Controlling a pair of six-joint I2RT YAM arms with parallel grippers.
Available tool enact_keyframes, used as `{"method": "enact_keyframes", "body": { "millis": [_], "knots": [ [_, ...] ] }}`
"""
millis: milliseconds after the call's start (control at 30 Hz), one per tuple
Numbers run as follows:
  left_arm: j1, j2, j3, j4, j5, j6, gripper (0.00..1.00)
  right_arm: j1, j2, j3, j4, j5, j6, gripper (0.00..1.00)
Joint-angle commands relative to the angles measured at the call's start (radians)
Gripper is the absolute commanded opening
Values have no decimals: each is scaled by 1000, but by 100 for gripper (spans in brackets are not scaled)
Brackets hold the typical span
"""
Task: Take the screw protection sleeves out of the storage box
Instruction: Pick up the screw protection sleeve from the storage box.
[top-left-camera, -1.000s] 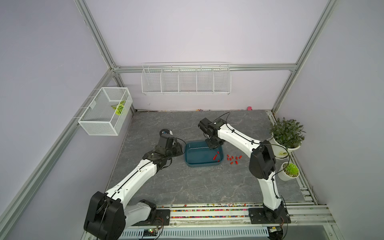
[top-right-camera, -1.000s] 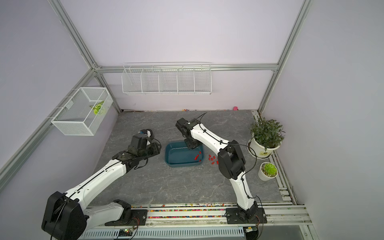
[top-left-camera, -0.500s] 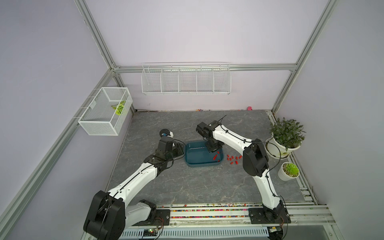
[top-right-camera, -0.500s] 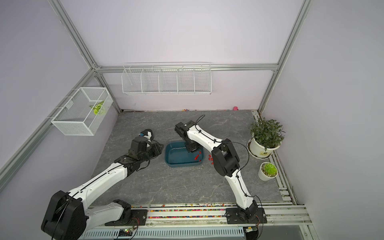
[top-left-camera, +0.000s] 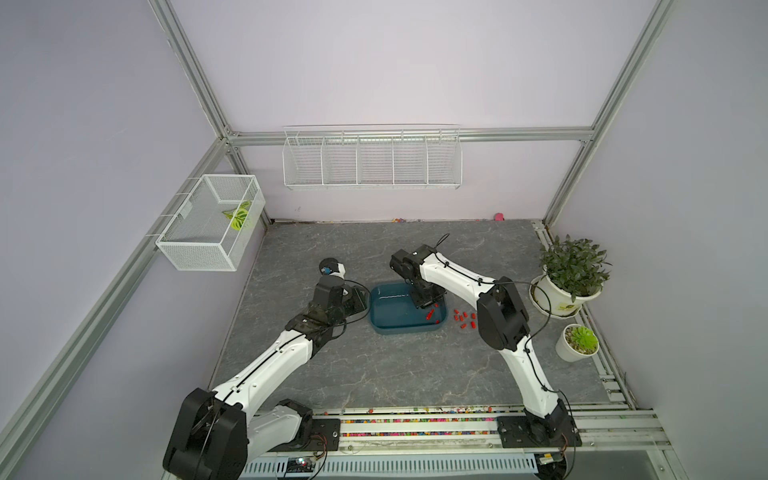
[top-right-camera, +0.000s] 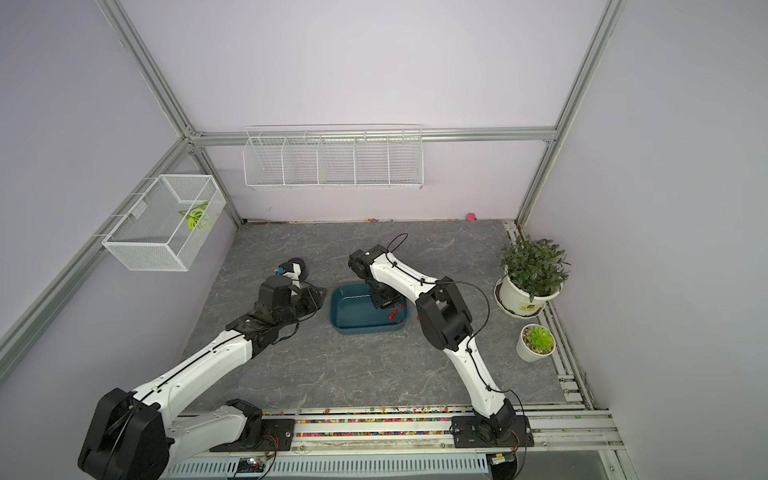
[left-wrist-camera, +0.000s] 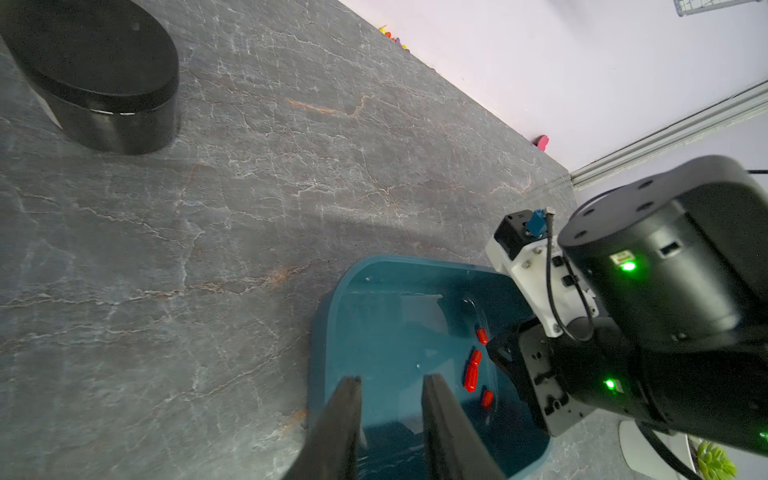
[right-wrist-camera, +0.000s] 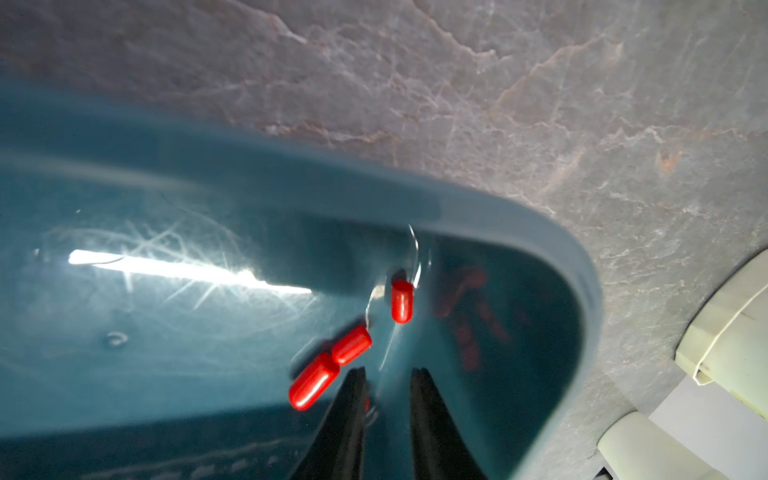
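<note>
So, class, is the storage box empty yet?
Not empty: red sleeves lie on the storage box floor, beside the right gripper.

The right gripper (top-left-camera: 428, 302) fills the back right part of the storage box (top-left-camera: 403, 331). The only bare floor you have inside is the left half, and the left gripper (top-left-camera: 365, 302) hangs at that left rim. In the right wrist view, three screw protection sleeves (right-wrist-camera: 352, 345) lie just beside the fingertips (right-wrist-camera: 351, 399), close to the curved corner wall. Right of the box in a top view, more of them dot the tabletop (top-left-camera: 395, 374), with the right arm's elbow (top-left-camera: 500, 316) close beside. A black cup (top-left-camera: 326, 262) stands up and left of the left gripper. The lower centre of the tabletop lies bare.
</note>
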Motion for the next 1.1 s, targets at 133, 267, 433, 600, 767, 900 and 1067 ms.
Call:
{"method": "enact_keyframes", "body": {
  "millis": [133,267,433,600,767,900,1067],
  "knots": [
    [6,-13,-11,21,0,-2,31,-5,47,24,-22,-1,21,25],
    [5,-14,-11,21,-1,-2,31,-7,49,23,-33,21,20,26],
    [6,-9,-8,19,1,0,30,-17,50,22,-34,24,15,27],
    [6,-9,-10,22,0,0,30,-22,44,-8,-16,17,16,27],
    [6,-12,-10,21,0,0,30,-28,28,-65,25,5,21,26],
    [6,-14,-11,22,1,0,30,-30,20,-99,53,-6,22,25],
    [5,-18,-14,21,-2,0,29,-33,12,-121,75,-14,21,22]
  ]
}}
